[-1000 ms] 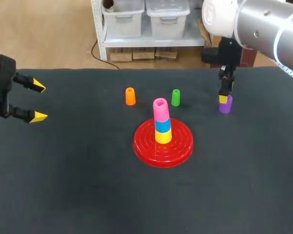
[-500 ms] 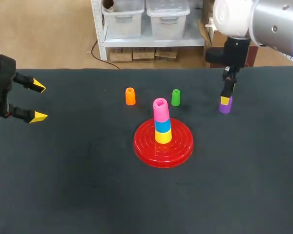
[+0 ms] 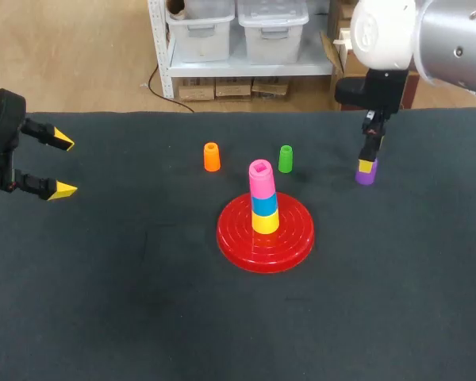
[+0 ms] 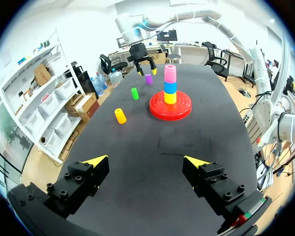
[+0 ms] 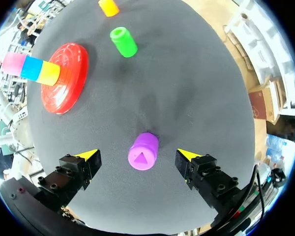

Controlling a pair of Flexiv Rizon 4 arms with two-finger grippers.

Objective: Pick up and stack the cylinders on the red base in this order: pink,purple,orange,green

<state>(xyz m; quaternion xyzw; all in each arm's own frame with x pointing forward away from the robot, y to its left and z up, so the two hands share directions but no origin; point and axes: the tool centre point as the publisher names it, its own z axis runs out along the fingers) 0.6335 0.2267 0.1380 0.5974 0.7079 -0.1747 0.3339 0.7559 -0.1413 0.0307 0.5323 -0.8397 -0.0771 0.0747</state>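
Note:
On the red base (image 3: 238,240) stands a stack of yellow, blue and pink cylinders, the pink cylinder (image 3: 261,178) on top. The purple cylinder (image 3: 366,176) stands upright on the table at the far right. My right gripper (image 3: 367,165) hangs open just above it; in the right wrist view the purple cylinder (image 5: 143,151) sits between the spread fingers, untouched by either. The orange cylinder (image 3: 212,156) and green cylinder (image 3: 285,159) stand behind the base. My left gripper (image 3: 61,166) is open at the far left, holding nothing.
The table is covered in dark cloth (image 3: 143,302). In the left wrist view the red base (image 4: 179,111), the green cylinder (image 4: 134,93) and the orange cylinder (image 4: 120,115) lie far ahead of the left gripper (image 4: 145,160).
My right arm has shifted slightly right and to the front along with the gripper above the purple cylinder. The left arm has kept still.

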